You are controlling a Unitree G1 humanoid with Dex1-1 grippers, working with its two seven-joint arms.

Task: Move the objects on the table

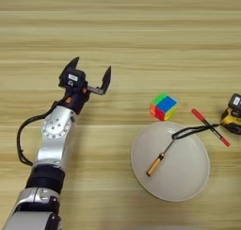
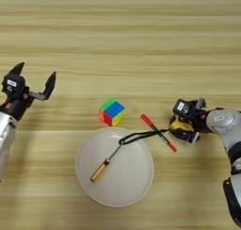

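Note:
My left gripper (image 1: 91, 65) hovers open over bare table (image 1: 141, 36) at the left, holding nothing. The multicolour puzzle cube (image 1: 163, 106) stands near the middle, just behind a white plate (image 1: 188, 170). A thin tool with a tan wooden handle (image 1: 159, 160) lies slanted on the plate. At the right edge the yellow-black tape measure (image 2: 181, 127) rests on the table, and its black strap (image 2: 141, 136) trails left onto the plate's rim. My right gripper (image 2: 187, 117) is right at the tape measure, partly covering it from behind.
A thin stick with red ends (image 2: 158, 132) lies slanted between the cube and the tape measure, crossing the strap. The left forearm (image 1: 54, 135) stretches from the bottom left corner up to its gripper.

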